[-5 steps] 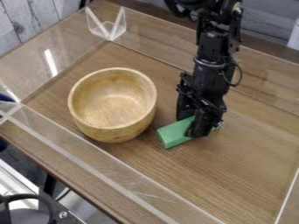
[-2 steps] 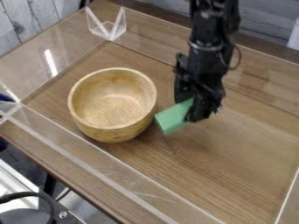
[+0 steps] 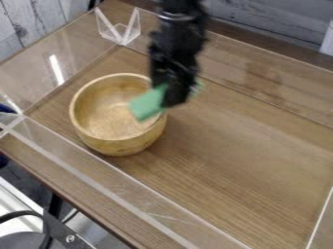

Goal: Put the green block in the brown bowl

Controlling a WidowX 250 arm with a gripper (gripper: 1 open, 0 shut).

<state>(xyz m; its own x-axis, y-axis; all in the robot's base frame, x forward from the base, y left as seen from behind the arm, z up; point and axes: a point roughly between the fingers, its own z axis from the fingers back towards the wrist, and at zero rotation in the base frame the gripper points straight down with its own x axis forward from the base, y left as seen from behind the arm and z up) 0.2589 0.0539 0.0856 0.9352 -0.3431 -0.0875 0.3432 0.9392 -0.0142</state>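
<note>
The green block hangs tilted in the air over the right side of the brown bowl, a round tan wooden bowl on the wooden table. My gripper points down above the bowl's right rim, shut on the block's upper end. The black arm rises from it toward the top of the view. The picture is slightly blurred, and the gripper's fingers hide the block's upper end.
Clear acrylic walls fence the wooden tabletop on the left and front. A small clear plastic stand sits at the back left. Bare tabletop lies to the right of the bowl.
The gripper lifted the green block off the table right of the bowl and carried it up and left; it now hangs over the bowl.
</note>
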